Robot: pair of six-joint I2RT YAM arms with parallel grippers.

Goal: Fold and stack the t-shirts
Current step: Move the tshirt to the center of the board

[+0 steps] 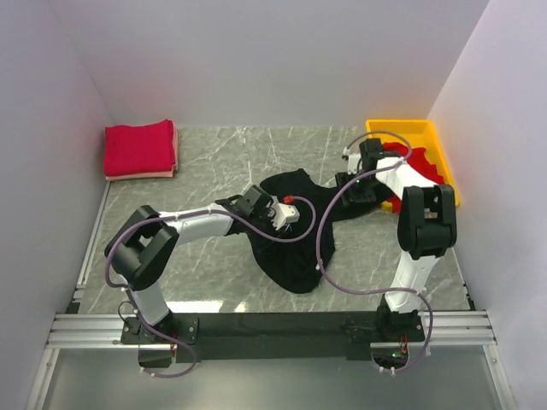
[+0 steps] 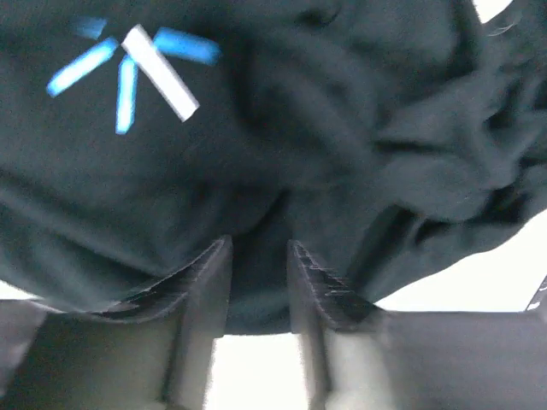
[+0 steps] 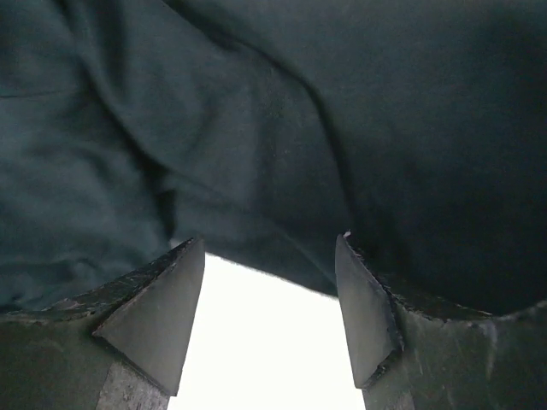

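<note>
The black t-shirt (image 1: 295, 243) lies crumpled in the middle of the table. My left gripper (image 1: 293, 213) is down on its left part. In the left wrist view its fingers (image 2: 259, 243) stand half closed, with a gap left and the shirt's hem hanging between them. A blue and white print (image 2: 128, 68) shows on the cloth. My right gripper (image 1: 349, 186) is at the shirt's back right corner. It is open (image 3: 270, 239), with the black cloth's edge at its fingertips. One red t-shirt (image 1: 139, 147) sits folded at the back left. Another red t-shirt (image 1: 419, 162) lies in the yellow tray (image 1: 440, 145).
White walls close in the table on the left, back and right. The yellow tray stands against the right wall, just behind my right arm. Marble tabletop (image 1: 205, 162) shows between the folded red shirt and the black one.
</note>
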